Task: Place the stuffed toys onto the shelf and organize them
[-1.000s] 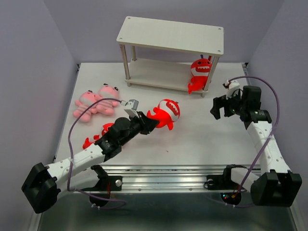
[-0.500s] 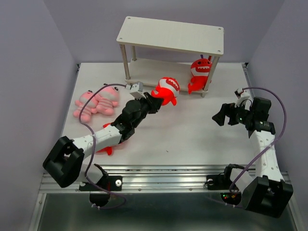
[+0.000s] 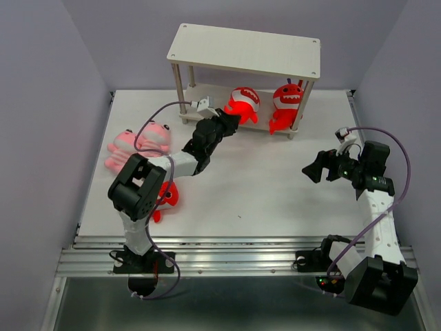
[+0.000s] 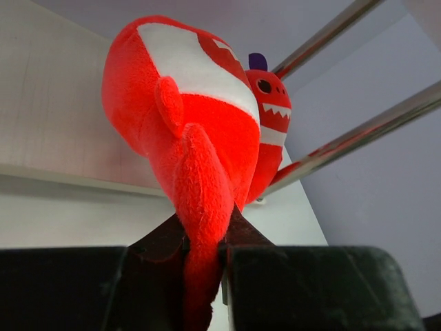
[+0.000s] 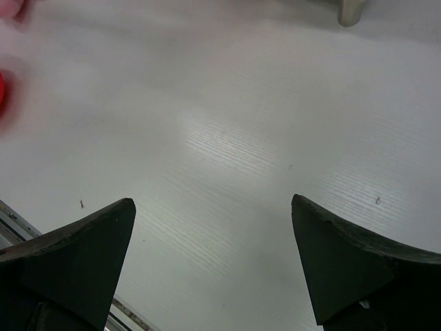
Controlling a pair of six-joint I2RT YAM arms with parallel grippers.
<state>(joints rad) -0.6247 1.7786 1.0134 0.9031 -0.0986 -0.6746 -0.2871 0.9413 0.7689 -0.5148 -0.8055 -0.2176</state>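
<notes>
One red toy [image 3: 285,103] is home on the shelf [image 3: 244,49], at the right end of the lower tier [image 3: 207,102], leaning by the right front leg [image 3: 303,107]. Second red toy [image 3: 241,103] is at that tier's front edge, just beside the first, but not let go. The left tool [image 3: 229,121] is nearly closed, pinching its tail fin; the left wrist view shows the fin squeezed between the jaws.

Left to do, I'd say: two pink toys [image 3: 141,143] side by side on the desk [image 3: 262,193] at far left, and a third red toy [image 3: 166,195] half hidden under the left arm.

Room is tight overhead, with the top board low. The tier is free to the left of the held toy. The right tool [image 3: 315,166] hangs wide open, holding nothing, over bare desk, well apart from the shelf.
</notes>
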